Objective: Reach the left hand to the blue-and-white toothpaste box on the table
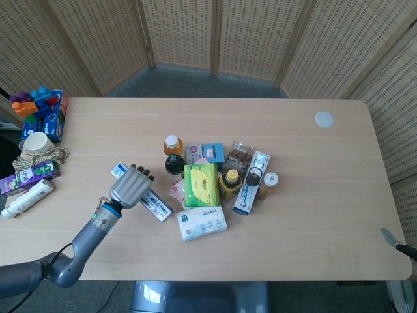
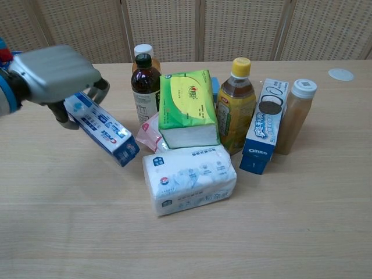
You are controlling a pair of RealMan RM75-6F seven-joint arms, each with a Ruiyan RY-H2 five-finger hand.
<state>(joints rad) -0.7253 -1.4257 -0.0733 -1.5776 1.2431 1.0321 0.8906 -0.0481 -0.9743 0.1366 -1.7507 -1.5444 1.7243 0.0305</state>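
The blue-and-white toothpaste box point(image 2: 106, 132) is gripped at one end by my left hand point(image 2: 51, 71), whose fingers curl around it. The box hangs tilted, its held end raised and its other end low beside the pink packet point(image 2: 147, 132). In the head view the left hand point(image 1: 129, 186) is left of the cluster of goods, with the toothpaste box point(image 1: 154, 203) sticking out from under it toward the tissue pack point(image 1: 201, 223). Of my right hand only a grey tip point(image 1: 391, 237) shows at the table's right edge.
A cluster stands right of the box: dark bottle point(image 2: 145, 87), green tissue pack point(image 2: 187, 107), white tissue pack point(image 2: 189, 177), yellow-capped bottle point(image 2: 235, 104), Oreo box point(image 2: 264, 125), jar point(image 2: 295, 115). Cartons, a cup point(image 1: 36, 145) and toy blocks point(image 1: 38, 103) line the table's left edge.
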